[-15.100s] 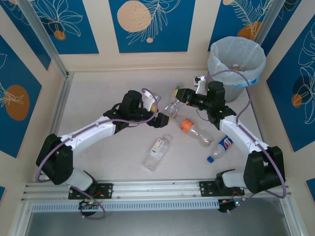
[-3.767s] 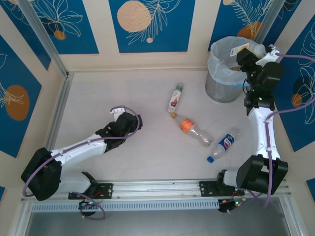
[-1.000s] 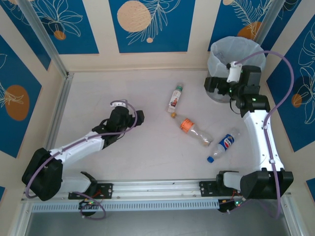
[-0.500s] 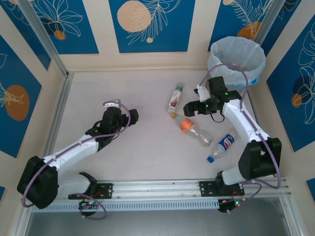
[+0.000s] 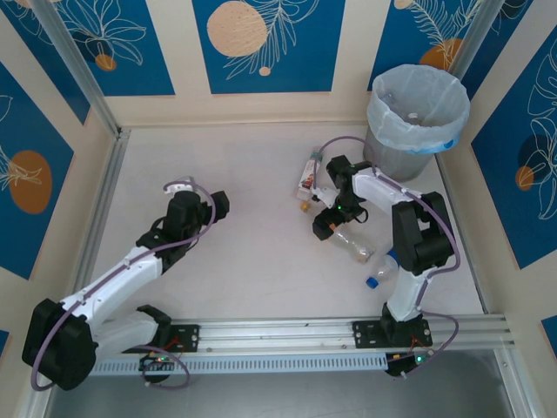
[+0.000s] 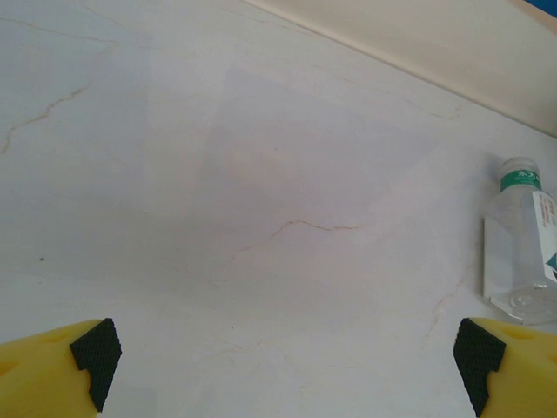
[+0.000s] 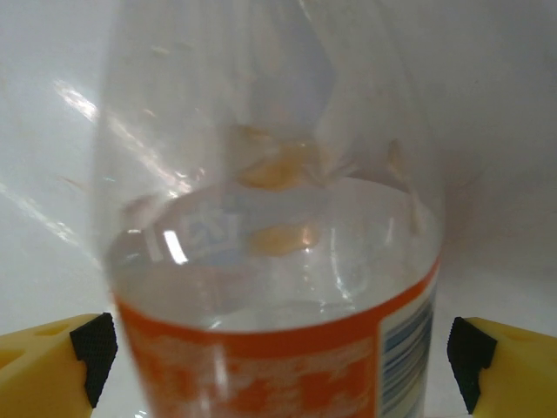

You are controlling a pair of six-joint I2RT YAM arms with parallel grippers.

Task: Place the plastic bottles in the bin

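The orange-label bottle (image 5: 352,244) lies on the table, and its clear body (image 7: 270,226) stands between the wide-apart fingers of my open right gripper (image 5: 324,228) (image 7: 280,357). A bottle with a red and white label and a green cap (image 5: 309,174) (image 6: 522,252) lies just beyond it. A blue-label bottle (image 5: 376,277) is partly hidden under the right arm. The grey bin (image 5: 416,117) with its pale-blue bag stands at the far right, with bottles inside. My left gripper (image 5: 218,205) (image 6: 285,361) hangs open over bare table at the left.
Blue patterned walls close the table on three sides. A metal rail (image 5: 96,209) runs along the left edge and another (image 5: 278,331) along the front. The right arm's cable (image 5: 335,144) loops above the red and white bottle.
The right arm swung down from the bin and its gripper now straddles the orange-label bottle. The left arm drew back to the left. The clear bottle at the front middle is gone from the table; the orange-label and blue-label bottles have not moved.
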